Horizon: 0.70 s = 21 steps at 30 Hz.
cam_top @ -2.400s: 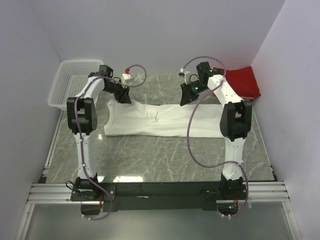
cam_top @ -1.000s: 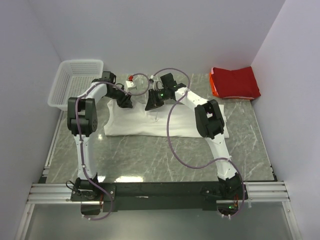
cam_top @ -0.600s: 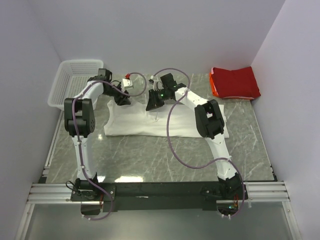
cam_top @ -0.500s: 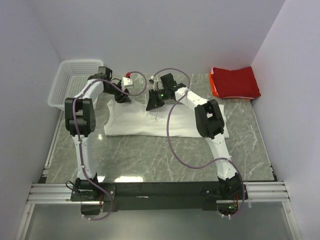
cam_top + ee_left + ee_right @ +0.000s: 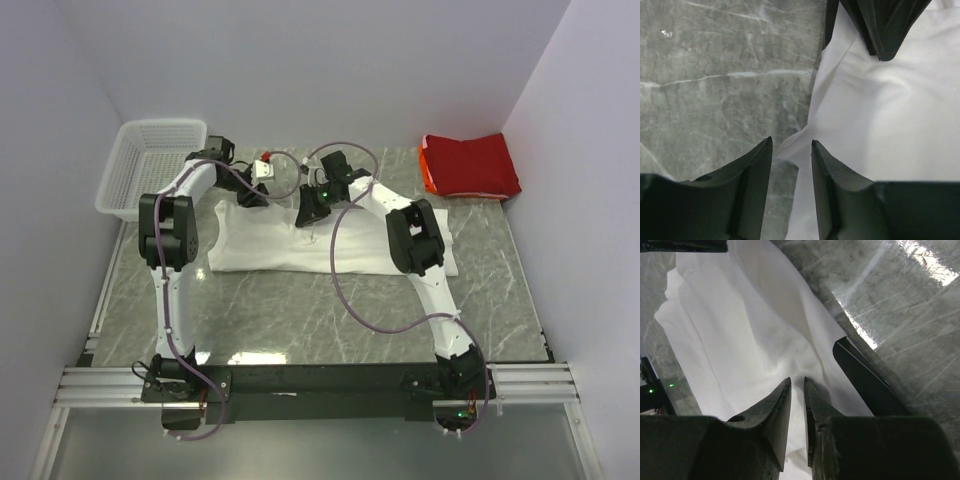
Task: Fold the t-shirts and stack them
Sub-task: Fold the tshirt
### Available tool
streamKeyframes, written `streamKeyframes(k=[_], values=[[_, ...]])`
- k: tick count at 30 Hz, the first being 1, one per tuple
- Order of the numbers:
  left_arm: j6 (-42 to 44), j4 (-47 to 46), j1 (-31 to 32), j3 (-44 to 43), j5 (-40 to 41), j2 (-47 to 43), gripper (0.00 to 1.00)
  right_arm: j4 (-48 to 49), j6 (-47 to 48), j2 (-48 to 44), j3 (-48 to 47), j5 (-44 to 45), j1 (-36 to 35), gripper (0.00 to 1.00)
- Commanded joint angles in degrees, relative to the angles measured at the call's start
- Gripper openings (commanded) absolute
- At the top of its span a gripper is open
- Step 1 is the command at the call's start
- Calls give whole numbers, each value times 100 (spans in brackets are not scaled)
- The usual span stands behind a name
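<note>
The white t-shirt point(image 5: 300, 250) lies spread as a long band across the middle of the table. My right gripper point(image 5: 305, 215) stands on its far edge near the middle. In the right wrist view this gripper point(image 5: 797, 380) is nearly shut at a small ridge of white cloth point(image 5: 740, 315). My left gripper point(image 5: 252, 197) is at the shirt's far left corner. In the left wrist view it point(image 5: 791, 142) is open, its fingertips straddling the shirt's edge point(image 5: 880, 115). The red t-shirt point(image 5: 470, 165) lies folded at the back right.
A white mesh basket point(image 5: 115, 190) stands at the back left, just off the marble table point(image 5: 300, 310). The right gripper's fingers point(image 5: 880, 30) show close ahead in the left wrist view. Walls close in on both sides.
The right gripper swung from right of the shirt's middle to just left of it, then held still. The left gripper's jaws narrowed and it shifted a little along the far left corner.
</note>
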<state>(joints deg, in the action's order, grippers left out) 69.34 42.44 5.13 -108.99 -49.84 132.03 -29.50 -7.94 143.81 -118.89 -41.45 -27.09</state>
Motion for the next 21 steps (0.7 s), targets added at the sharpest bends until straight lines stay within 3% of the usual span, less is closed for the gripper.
streamKeyframes(k=[1,11,15,21], values=[[238,98,59,-70,-184,7,42,-126,144,-2,-266,128,55,24],[299,318,59,-35,-34,-176,0,-162,135,24,-249,243,64,23],[160,652,85,131,18,-414,0,-206,205,-28,-231,348,81,22],[-534,274,278,922,484,-1055,0,-241,214,-37,-196,436,116,22]])
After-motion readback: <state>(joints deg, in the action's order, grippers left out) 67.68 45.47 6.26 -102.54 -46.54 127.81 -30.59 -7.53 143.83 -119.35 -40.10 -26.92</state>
